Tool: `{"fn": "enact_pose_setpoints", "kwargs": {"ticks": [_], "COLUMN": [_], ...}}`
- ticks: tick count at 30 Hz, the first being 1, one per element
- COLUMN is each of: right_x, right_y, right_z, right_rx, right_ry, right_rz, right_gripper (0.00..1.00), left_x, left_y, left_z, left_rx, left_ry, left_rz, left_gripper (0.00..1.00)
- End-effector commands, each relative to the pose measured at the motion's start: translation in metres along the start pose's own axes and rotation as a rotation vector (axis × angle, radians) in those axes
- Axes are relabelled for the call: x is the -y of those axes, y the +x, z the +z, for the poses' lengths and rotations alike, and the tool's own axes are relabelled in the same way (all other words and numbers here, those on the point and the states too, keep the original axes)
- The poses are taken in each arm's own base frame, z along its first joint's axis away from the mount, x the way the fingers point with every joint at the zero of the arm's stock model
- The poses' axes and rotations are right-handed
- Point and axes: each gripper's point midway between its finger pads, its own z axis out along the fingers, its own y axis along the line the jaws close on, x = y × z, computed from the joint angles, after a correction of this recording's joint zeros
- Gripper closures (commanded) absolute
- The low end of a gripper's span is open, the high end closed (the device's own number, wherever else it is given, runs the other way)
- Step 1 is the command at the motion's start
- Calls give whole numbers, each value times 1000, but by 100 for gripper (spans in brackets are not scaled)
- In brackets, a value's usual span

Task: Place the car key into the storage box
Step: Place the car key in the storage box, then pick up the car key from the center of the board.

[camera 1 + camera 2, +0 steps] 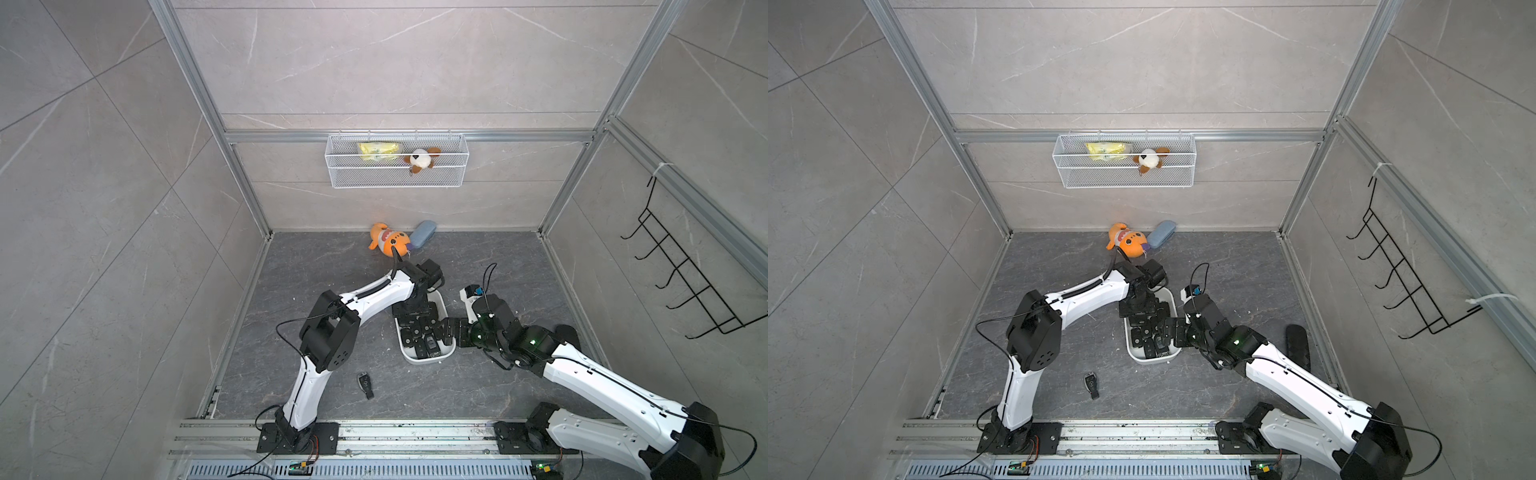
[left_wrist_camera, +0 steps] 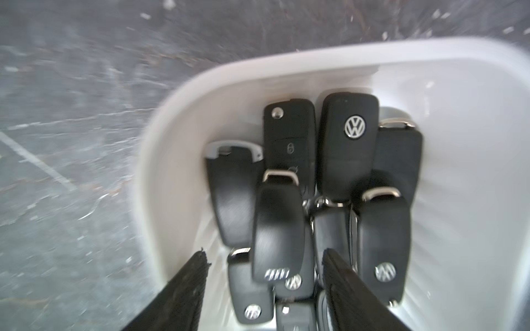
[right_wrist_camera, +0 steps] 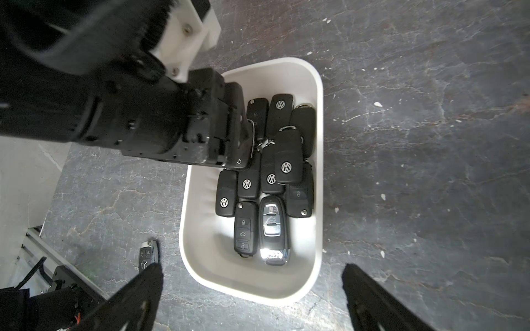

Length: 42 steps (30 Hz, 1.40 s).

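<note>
The storage box (image 1: pixel 424 360) (image 1: pixel 1152 360) is a shallow white tub on the dark floor, holding several black car keys. My left gripper (image 1: pixel 415 311) (image 1: pixel 1142 308) (image 2: pixel 265 255) hangs over the box's far half with its jaws open. A black car key (image 2: pixel 276 229) with a ring logo lies blurred on the pile between the fingers, touching neither. My right gripper (image 1: pixel 445 330) (image 3: pixel 252 276) stands wide open and holds nothing, over the box's right wall (image 3: pixel 252 286). Another car key (image 1: pixel 365 385) (image 1: pixel 1091 385) (image 3: pixel 148 253) lies on the floor left of the box.
An orange plush toy (image 1: pixel 388 239) and a blue-grey case (image 1: pixel 423 233) lie by the back wall. A white wire basket (image 1: pixel 397 163) hangs above them. A black hook rack (image 1: pixel 681 270) is on the right wall. A black oblong thing (image 1: pixel 1298 345) lies at the right.
</note>
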Motion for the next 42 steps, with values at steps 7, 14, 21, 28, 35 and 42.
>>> {"fn": "enact_pose_setpoints", "kwargs": {"ticks": [7, 14, 21, 28, 35, 42], "right_x": [-36, -60, -82, -93, -94, -91], "right_y": [-4, -3, -4, -2, 0, 3], "right_z": [12, 26, 39, 48, 50, 49], "right_rx": [-8, -26, -40, -52, -58, -65], "right_ry": [-130, -178, -223, -237, -229, -216], "right_rz": [-56, -101, -134, -151, -156, -162], "right_gripper": [0, 0, 0, 0, 0, 0], "left_x": [-69, -121, -157, -163, -144, -132], "left_y": [24, 68, 119, 166, 201, 215], "left_z": [-60, -57, -40, -17, 0, 17], "left_rx": [113, 101, 45, -32, -88, -118], "left_ry": [-38, -84, -119, -62, -79, -115], "left_rz": [-171, -318, -385, -371, -287, -230], "left_gripper": [11, 0, 0, 8, 25, 32]}}
